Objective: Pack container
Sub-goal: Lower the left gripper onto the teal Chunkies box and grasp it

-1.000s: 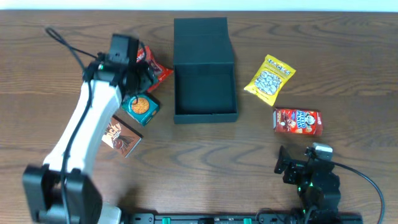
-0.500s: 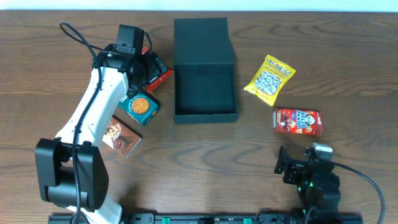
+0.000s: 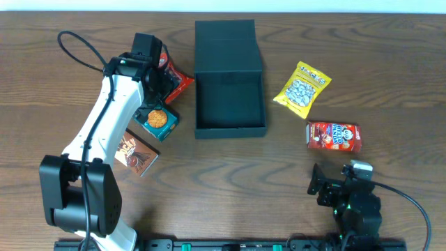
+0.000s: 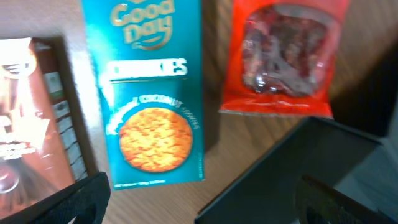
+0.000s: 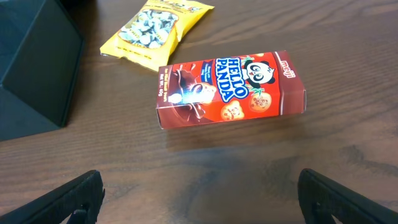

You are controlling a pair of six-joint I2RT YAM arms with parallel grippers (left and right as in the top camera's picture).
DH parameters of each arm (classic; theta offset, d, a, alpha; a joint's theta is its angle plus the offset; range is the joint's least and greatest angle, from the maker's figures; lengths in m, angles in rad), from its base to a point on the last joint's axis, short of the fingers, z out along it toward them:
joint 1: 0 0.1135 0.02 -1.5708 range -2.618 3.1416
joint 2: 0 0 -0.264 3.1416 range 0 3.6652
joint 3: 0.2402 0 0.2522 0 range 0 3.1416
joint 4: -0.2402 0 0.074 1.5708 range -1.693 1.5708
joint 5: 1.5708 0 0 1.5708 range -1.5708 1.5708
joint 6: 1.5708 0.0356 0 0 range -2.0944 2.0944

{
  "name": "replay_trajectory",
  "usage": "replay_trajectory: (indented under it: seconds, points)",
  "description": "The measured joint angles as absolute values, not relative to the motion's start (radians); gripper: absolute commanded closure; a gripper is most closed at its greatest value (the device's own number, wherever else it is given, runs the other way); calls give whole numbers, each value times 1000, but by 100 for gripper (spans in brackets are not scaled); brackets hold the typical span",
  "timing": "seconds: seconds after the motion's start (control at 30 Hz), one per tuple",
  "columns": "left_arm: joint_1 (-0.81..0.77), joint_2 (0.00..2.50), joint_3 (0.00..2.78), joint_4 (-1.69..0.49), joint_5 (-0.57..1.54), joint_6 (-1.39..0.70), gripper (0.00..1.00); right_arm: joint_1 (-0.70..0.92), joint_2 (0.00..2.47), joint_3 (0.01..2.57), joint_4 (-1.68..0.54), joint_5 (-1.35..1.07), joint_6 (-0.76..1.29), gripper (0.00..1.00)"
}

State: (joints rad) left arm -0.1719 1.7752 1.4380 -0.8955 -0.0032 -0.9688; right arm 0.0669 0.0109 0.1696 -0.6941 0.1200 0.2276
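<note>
The container (image 3: 230, 104) is a dark teal square box standing open at the table's centre, its lid flap laid back behind it. My left gripper (image 3: 162, 89) hovers open just left of it, above a red snack packet (image 3: 179, 79) and a teal Chunkies box (image 3: 159, 120). In the left wrist view the Chunkies box (image 4: 152, 93) and the red packet (image 4: 283, 56) lie ahead of the left gripper (image 4: 199, 208), with the container's edge (image 4: 280, 180) at lower right. My right gripper (image 3: 327, 178) rests open near the front edge, and nothing is between its fingers (image 5: 68, 202).
A brown snack box (image 3: 137, 153) lies front left. Right of the container lie a yellow packet (image 3: 301, 88) and a red Hello Panda box (image 3: 334, 136); the right wrist view shows the Hello Panda box (image 5: 230, 87) ahead of bare wood.
The left arm has lowered and turned its gripper a little, keeping it over the red packet and teal box. The right arm has not moved.
</note>
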Motion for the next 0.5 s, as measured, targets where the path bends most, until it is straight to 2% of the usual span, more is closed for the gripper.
replay_trajectory:
  seconds: [0.5]
  points:
    - [-129, 1959, 1438, -928, -7, -933, 4, 67, 11, 170, -694, 120, 228, 1]
